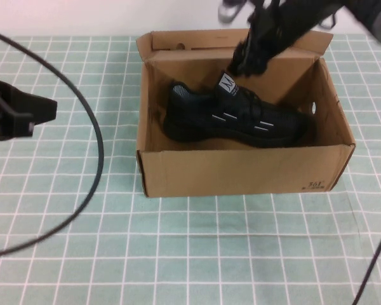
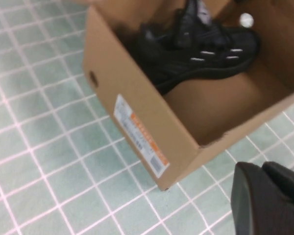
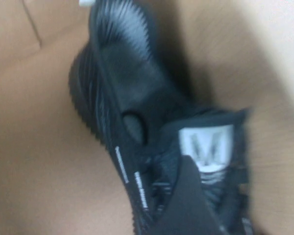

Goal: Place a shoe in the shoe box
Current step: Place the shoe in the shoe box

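Black knit sneaker w/ black laces and white dash marks [image 1: 235,117] lies inside the brown corrugated cardboard shoe box [image 1: 241,171], sole down on the box floor, toe toward robot's right, heel toward left. White-logo tongue tag [image 1: 227,82] sticks up near the back wall. Box lid is flipped open at the far side; round hole in the right wall, small black print on the front right corner. In left wrist view the same sneaker [image 2: 201,46] shows in the box [image 2: 137,112], w/ a white-and-orange label [image 2: 139,136] on the outer side wall.

Right claw [image 1: 246,62] is over the box at the back, right above the shoe's tongue/collar area, arm coming down from top right. In right wrist view one dark finger [image 3: 188,205] sits at the shoe's opening [image 3: 137,122] by the tongue tag; other finger not visible, so cannot tell if spread or pinching the shoe.

Left claw [image 1: 41,111] moving well left of the box, above the green-and-white grid counter cover [image 1: 190,254], pressed together, holding nothing. Its dark tips [image 2: 264,200] show close-up in left wrist view, near box corner. Black cable [image 1: 95,133] loops over the counter on the left side.
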Motion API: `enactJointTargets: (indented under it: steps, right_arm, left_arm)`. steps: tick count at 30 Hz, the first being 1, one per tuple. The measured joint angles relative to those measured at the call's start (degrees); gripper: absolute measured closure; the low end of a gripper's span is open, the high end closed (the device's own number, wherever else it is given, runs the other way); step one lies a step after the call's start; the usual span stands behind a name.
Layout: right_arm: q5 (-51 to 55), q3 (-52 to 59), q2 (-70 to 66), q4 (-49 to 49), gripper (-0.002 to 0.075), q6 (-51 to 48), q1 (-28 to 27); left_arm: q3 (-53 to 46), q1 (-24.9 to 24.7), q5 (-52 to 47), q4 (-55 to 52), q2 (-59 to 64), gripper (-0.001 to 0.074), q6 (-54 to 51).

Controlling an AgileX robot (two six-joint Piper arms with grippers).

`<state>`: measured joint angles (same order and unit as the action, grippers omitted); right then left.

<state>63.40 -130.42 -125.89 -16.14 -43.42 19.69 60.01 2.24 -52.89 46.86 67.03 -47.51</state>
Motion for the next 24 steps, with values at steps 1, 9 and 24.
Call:
enactJointTargets:
  steps: [1, 9, 24]
  right_arm:
    - [0.09, 0.0, 1.15, 0.15, 0.0294, 0.49, 0.0]
    - [4.2, -0.13, 15.47, 0.5, 0.0579, 5.12, 0.0]
    - [9.54, 0.34, 45.51, 4.26, 0.0732, 16.41, 0.0]
  left_arm:
    - [0.0, 0.0, -0.54, 0.25, -0.56, 0.0739, -1.34]
    - [-0.09, -3.99, -12.39, 8.43, -8.18, 0.0739, -17.66]
    - [-0.09, -12.59, -1.99, -21.94, -29.87, 0.0739, -5.55]
